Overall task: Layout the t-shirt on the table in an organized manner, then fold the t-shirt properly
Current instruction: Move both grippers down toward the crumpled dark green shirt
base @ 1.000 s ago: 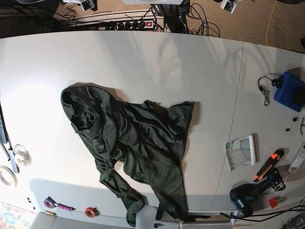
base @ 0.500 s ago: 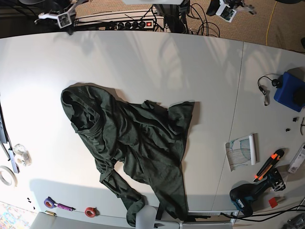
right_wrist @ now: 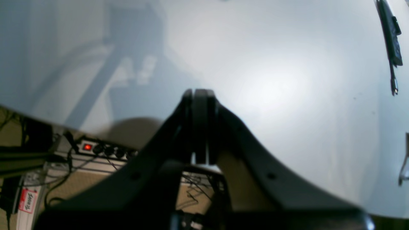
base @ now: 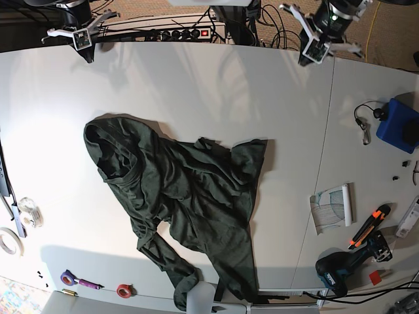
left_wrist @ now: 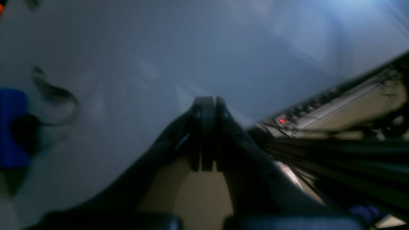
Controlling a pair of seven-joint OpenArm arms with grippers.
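Crumpled on the white worktop (base: 196,91): a dark green t-shirt (base: 183,203), bunched and twisted, folds overlapping, lower end reaching the near edge. Well beyond the t-shirt, at the far edge toward the base view's right: the left pincer (left_wrist: 208,103), fingers pressed flat together, nothing between them. Well beyond the t-shirt toward the other side, also at the far edge: the right pincer (right_wrist: 198,95), likewise closed tight and empty. Both well apart from the cloth.

Behind the t-shirt, past the far edge and between the two arms: a power strip (base: 186,33) with a red light. Far to the t-shirt's right in the base view: a blue box (base: 396,124) with a black cable (base: 362,121) beside it, a rolled sheet of paper (base: 332,208), an orange-and-black cutter (base: 368,227), a black-and-teal drill (base: 344,267). Off to the t-shirt's left, by the worktop's edge: a roll of clear tape (base: 29,210). Near the t-shirt's lower left: a small red tape roll (base: 124,290) and a purple-ended tool (base: 78,281). Left wrist view blurred.
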